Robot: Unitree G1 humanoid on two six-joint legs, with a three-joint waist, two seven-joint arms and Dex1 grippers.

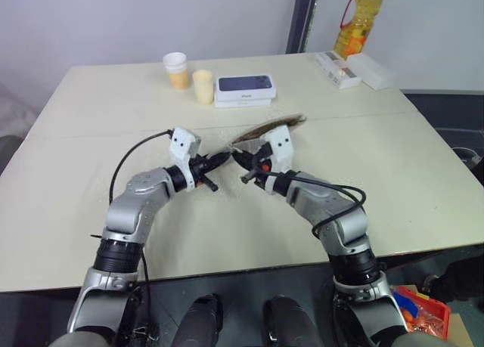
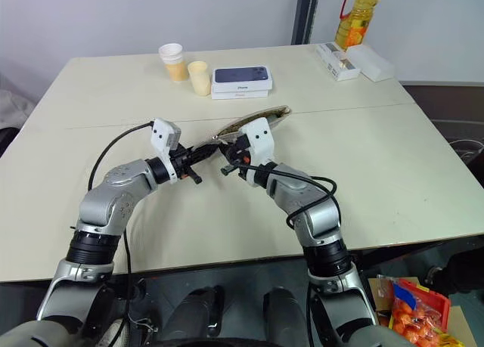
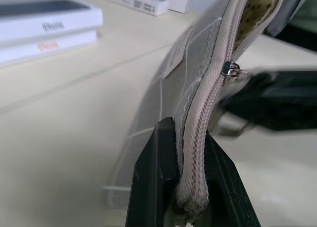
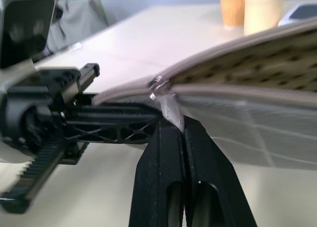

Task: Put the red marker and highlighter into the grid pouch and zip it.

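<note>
The grid pouch [image 1: 271, 127] hangs in the air over the middle of the table, grey with white lines and a dotted lining, its mouth partly unzipped. My left gripper [image 3: 190, 138] is shut on the pouch's zipped end, one black finger on each side of the seam. Facing it, my right gripper [image 4: 174, 129] is shut on the zipper pull [image 4: 167, 104], right beside the left gripper [image 4: 119, 124]. In the head views the two grippers [image 1: 223, 159] [image 1: 242, 162] nearly meet tip to tip. The red marker and the highlighter are out of view.
A dark-topped white phone box [image 1: 244, 88] and two paper cups [image 1: 176, 69] [image 1: 203, 85] stand at the back of the table [image 1: 91, 181]. White boxes [image 1: 342, 69] and a yellow oil bottle [image 1: 357, 20] are at the back right. A bin of orange items [image 1: 425, 314] sits on the floor, right.
</note>
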